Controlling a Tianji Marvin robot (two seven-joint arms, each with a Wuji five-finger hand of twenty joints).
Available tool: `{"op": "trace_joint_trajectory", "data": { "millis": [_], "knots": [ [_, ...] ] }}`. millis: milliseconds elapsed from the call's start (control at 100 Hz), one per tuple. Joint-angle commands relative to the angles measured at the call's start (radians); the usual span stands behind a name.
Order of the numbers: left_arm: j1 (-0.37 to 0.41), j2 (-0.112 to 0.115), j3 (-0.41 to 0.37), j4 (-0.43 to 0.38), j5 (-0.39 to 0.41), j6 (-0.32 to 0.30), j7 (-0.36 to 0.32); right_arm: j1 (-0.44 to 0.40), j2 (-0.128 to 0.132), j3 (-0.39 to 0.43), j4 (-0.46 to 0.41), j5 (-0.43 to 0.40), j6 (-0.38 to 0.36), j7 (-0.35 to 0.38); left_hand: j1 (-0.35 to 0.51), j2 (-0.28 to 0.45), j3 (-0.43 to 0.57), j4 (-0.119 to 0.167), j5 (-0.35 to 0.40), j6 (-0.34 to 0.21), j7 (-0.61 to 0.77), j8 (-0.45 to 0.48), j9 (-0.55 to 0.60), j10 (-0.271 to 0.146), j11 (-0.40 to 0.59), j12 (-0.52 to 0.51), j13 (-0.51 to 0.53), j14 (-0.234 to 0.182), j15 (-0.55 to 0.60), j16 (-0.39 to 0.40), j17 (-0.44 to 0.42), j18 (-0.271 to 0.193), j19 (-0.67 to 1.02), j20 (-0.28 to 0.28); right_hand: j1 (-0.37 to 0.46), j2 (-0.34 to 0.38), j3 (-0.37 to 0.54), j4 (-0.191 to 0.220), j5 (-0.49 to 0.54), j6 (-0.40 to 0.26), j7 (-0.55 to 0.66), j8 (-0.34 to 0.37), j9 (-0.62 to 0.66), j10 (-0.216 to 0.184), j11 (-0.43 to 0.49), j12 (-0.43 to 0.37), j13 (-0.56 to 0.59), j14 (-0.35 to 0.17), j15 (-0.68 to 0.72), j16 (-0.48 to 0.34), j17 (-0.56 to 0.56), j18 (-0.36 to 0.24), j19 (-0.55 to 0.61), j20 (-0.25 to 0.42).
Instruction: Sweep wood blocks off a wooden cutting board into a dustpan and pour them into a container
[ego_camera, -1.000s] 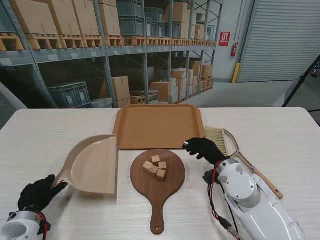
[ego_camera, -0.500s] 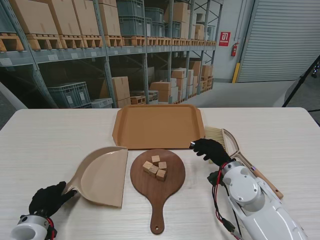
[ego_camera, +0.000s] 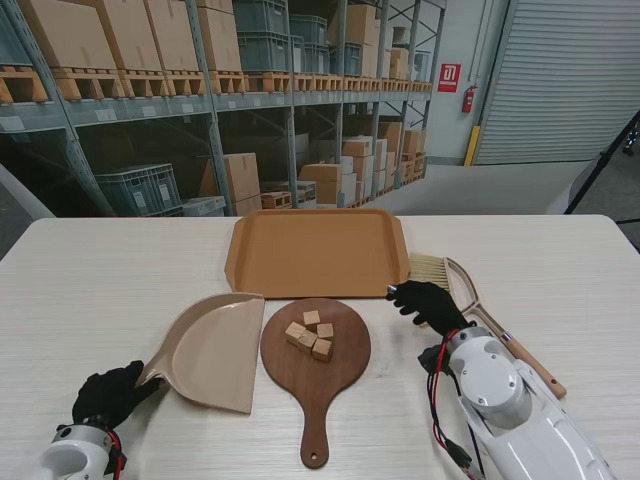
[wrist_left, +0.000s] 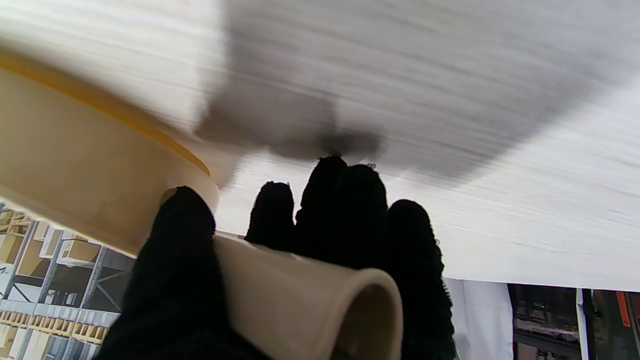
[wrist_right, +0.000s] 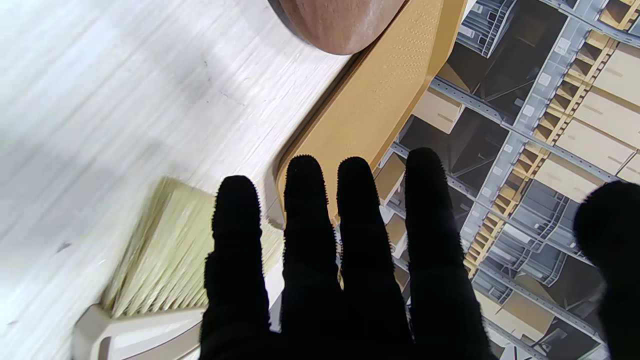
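Several small wood blocks (ego_camera: 311, 334) sit clustered on the round dark cutting board (ego_camera: 345, 375) at the table's middle. My left hand (ego_camera: 110, 394) grips the handle of the beige dustpan (ego_camera: 212, 350), whose mouth lies against the board's left edge; the wrist view shows black fingers (wrist_left: 345, 215) wrapped around the tubular dustpan handle (wrist_left: 305, 300). My right hand (ego_camera: 425, 301) hovers open, fingers (wrist_right: 350, 240) spread, next to the bristles of the brush (ego_camera: 470, 300) at the board's right. The brush bristles (wrist_right: 165, 255) show pale in the right wrist view.
An orange tray (ego_camera: 317, 252) lies just beyond the cutting board, with its rim (wrist_right: 370, 105) close to my right fingertips. The brush's wooden handle (ego_camera: 530, 362) runs toward me beside my right forearm. Warehouse shelving stands behind the table.
My left hand has slid the dustpan to the right and nearer to me, until its mouth meets the board. My right hand has drifted right, toward the brush.
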Motion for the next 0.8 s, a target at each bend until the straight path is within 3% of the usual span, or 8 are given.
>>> {"op": "trace_joint_trajectory", "data": {
  "millis": [0, 470, 590, 790],
  "knots": [
    [0.009, -0.008, 0.007, -0.003, -0.003, 0.004, -0.022, -0.012, -0.004, 0.0, -0.008, 0.0, 0.008, 0.009, 0.146, 0.157, 0.088, -0.002, 0.056, -0.006, 0.041, 0.02, 0.048, -0.313, 1.242, -0.008, 0.05, -0.262, 0.017, 0.016, -0.011, -0.005, 0.024, 0.03, 0.02, 0.025, 0.0, 0.022, 0.025, 0.001, 0.013, 0.015, 0.038, 0.002, 0.023, 0.017, 0.03, 0.003, 0.034, 0.011, 0.005, 0.029, 0.039, 0.008],
    [0.018, -0.004, 0.024, -0.026, 0.003, 0.014, -0.047, -0.026, -0.009, 0.024, -0.017, -0.021, 0.024, -0.027, 0.141, 0.149, 0.088, -0.001, 0.064, -0.012, 0.039, 0.016, 0.047, -0.311, 1.235, -0.015, 0.05, -0.258, 0.011, 0.015, -0.013, -0.005, 0.023, 0.029, 0.03, 0.018, 0.013, 0.022, 0.031, 0.004, 0.014, 0.017, 0.039, 0.001, 0.025, 0.017, 0.032, 0.003, 0.037, 0.011, 0.006, 0.031, 0.044, 0.006],
    [0.018, -0.004, 0.031, -0.024, -0.001, 0.013, -0.051, -0.03, -0.009, 0.047, -0.024, -0.067, 0.057, -0.05, 0.14, 0.147, 0.089, -0.001, 0.066, -0.014, 0.037, 0.015, 0.049, -0.312, 1.234, -0.017, 0.05, -0.258, 0.011, 0.016, -0.013, -0.005, 0.023, 0.029, 0.113, -0.083, 0.086, 0.026, 0.037, 0.011, 0.019, 0.02, 0.041, -0.006, 0.034, 0.018, 0.04, -0.005, 0.042, 0.01, 0.012, 0.028, 0.051, 0.004],
    [0.017, -0.004, 0.042, -0.019, -0.012, 0.013, -0.05, -0.047, -0.005, 0.111, -0.035, -0.183, 0.101, -0.093, 0.139, 0.146, 0.089, -0.001, 0.066, -0.014, 0.036, 0.014, 0.05, -0.312, 1.234, -0.021, 0.05, -0.258, 0.01, 0.016, -0.013, -0.005, 0.023, 0.029, 0.145, -0.233, 0.221, 0.005, 0.0, 0.012, 0.008, 0.018, 0.013, -0.013, 0.04, 0.013, 0.031, -0.016, 0.034, 0.001, 0.01, 0.021, 0.054, -0.004]
  ]
}}
